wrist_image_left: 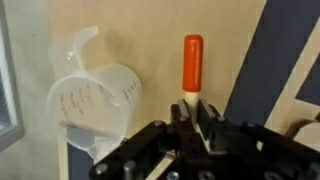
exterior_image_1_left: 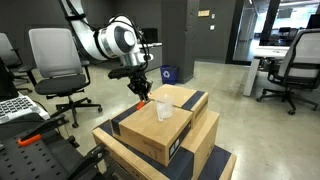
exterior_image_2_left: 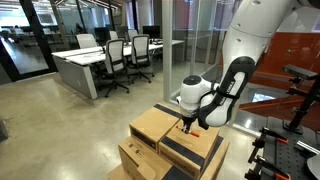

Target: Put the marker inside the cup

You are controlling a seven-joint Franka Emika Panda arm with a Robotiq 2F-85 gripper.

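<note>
We see the marker in the wrist view standing up out of the gripper, its red-orange body and rounded tip clear above the black fingers, which are clenched on its pale lower end. Just beside it, to the left in that view and not touching it, is the cup, a clear plastic measuring cup with faint marks on its wall; we see it from an angle, with its rim toward the camera. Both are seen against the brown cardboard of the box beneath. In an exterior view the gripper hangs above the top box with a small orange bit of the marker showing at its tips, and the cup stands upright on the cardboard just beside it. In both exterior views the boxes are stacked, and office chairs and desks stand well apart on the polished floor.
</note>
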